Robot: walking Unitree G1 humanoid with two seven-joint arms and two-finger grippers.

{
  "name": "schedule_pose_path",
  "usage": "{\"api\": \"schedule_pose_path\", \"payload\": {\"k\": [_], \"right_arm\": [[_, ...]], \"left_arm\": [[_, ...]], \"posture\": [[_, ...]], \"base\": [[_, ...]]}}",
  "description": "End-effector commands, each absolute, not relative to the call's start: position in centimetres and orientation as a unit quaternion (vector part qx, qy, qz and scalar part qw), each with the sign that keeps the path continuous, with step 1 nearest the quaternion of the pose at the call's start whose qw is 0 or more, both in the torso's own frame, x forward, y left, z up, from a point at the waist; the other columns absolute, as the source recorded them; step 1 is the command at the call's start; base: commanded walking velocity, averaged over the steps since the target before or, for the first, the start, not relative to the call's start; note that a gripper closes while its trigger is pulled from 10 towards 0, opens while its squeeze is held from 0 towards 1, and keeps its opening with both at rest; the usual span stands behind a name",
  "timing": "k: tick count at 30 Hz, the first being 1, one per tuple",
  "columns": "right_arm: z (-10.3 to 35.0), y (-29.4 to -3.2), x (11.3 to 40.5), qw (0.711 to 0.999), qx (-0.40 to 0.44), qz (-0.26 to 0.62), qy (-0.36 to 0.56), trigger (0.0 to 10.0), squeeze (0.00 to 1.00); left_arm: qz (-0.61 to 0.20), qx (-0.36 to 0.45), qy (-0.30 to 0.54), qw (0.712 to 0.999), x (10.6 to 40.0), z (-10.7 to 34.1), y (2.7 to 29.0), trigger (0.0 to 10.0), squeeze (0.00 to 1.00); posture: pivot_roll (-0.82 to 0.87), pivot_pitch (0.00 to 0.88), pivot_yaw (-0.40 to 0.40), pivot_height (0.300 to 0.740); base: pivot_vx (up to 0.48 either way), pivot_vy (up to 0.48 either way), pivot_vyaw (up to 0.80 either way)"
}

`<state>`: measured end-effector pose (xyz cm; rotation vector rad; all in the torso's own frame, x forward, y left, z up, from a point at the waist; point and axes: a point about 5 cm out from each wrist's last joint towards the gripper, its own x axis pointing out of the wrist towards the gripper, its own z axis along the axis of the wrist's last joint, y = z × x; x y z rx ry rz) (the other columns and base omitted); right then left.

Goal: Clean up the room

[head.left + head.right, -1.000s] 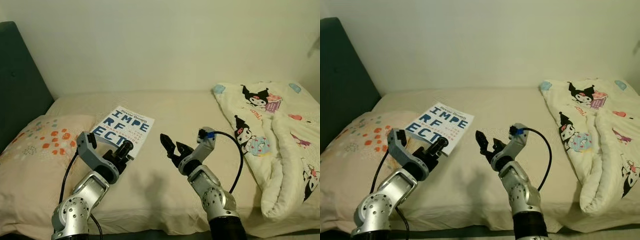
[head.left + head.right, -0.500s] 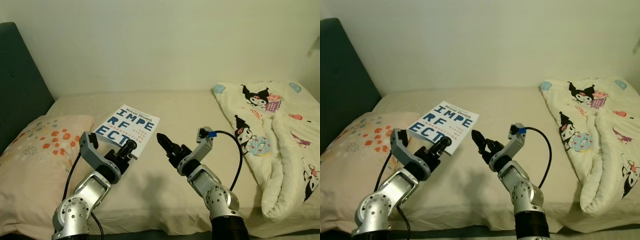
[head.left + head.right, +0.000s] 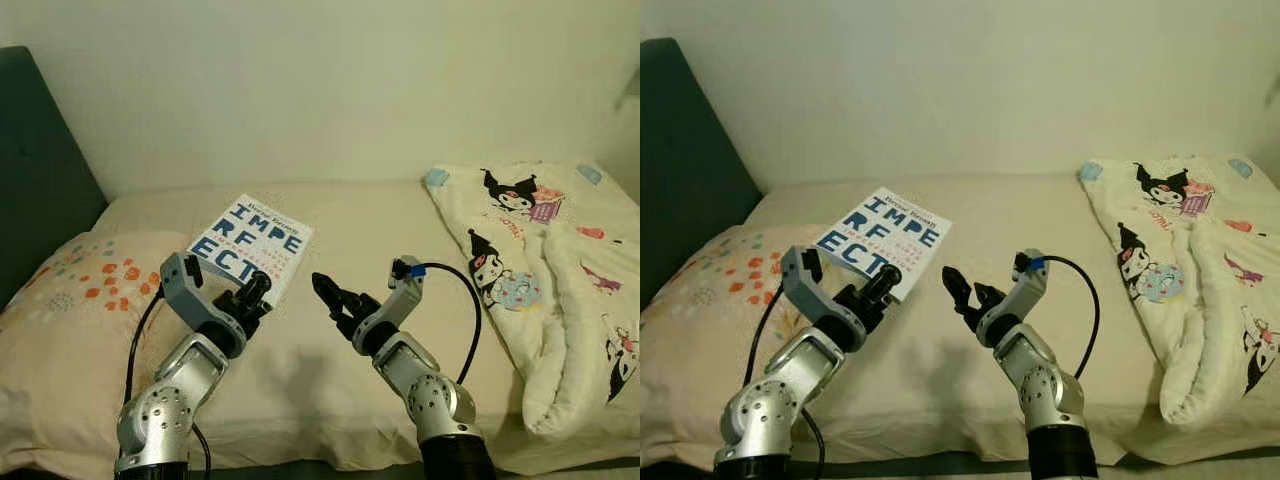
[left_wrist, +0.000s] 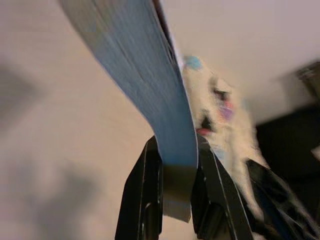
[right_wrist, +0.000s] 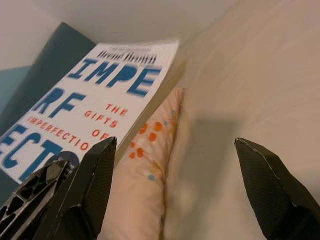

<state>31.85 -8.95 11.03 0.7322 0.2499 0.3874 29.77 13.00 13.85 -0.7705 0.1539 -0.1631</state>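
Observation:
A white book [image 3: 247,245] with big blue letters is held tilted above the bed, near the pillow. My left gripper [image 3: 257,291] is shut on its lower corner; the left wrist view shows the book's edge [image 4: 150,95] pinched between both black fingers [image 4: 145,200]. Just right of the book, my right gripper [image 3: 330,298] hovers open over the mattress with nothing in it. In the right wrist view the book's cover [image 5: 95,105] lies ahead to the upper left, beyond the left fingertip.
A cream pillow with orange dots [image 3: 70,300] lies at the bed's left end against a dark headboard [image 3: 40,170]. A folded cartoon-print quilt [image 3: 550,270] covers the right side. A pale wall runs behind the bed [image 3: 340,210].
My left gripper has lifted the book and swung it a little up and to the left. My right gripper has drifted slightly left, still open.

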Motion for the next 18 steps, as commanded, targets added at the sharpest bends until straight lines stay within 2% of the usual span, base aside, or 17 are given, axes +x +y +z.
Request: {"api": "schedule_pose_path", "payload": {"k": [1,3,7,8,13,18], "right_arm": [[10.7,-9.0,31.7,0.916,0.339,0.177,0.123,10.0,0.00],[10.7,-8.9,31.7,0.917,0.336,0.178,0.123,10.0,0.00],[11.0,-8.6,32.0,0.909,0.357,0.181,0.121,10.0,0.00],[11.0,-8.6,32.0,0.909,0.357,0.181,0.121,10.0,0.00],[11.6,-7.9,32.0,0.882,0.405,0.206,0.126,10.0,0.00],[11.7,-7.7,32.0,0.876,0.416,0.210,0.126,10.0,0.00]], "left_arm": [[-0.071,-0.387,0.085,0.916,29.4,13.0,12.5,10.0,0.00],[-0.074,-0.393,0.086,0.913,29.4,12.9,12.4,10.0,0.00],[-0.121,-0.462,0.093,0.873,28.8,13.5,11.5,10.0,0.00],[-0.121,-0.462,0.093,0.873,28.8,13.5,11.5,10.0,0.00],[-0.181,-0.499,0.105,0.841,27.9,14.0,10.4,10.0,0.00],[-0.210,-0.489,0.115,0.839,27.4,14.0,9.7,10.0,0.00]], "posture": [[-0.04,0.092,0.040,0.740],[-0.04,0.092,0.040,0.740],[-0.04,0.092,0.040,0.740],[-0.04,0.092,0.040,0.740],[-0.04,0.094,0.037,0.740],[-0.04,0.095,0.036,0.740]], "base": [[0.000,0.000,0.00],[0.000,0.000,0.00],[0.000,0.000,0.00],[0.000,0.000,0.00],[0.000,0.000,0.00],[0.000,0.000,0.00]]}}
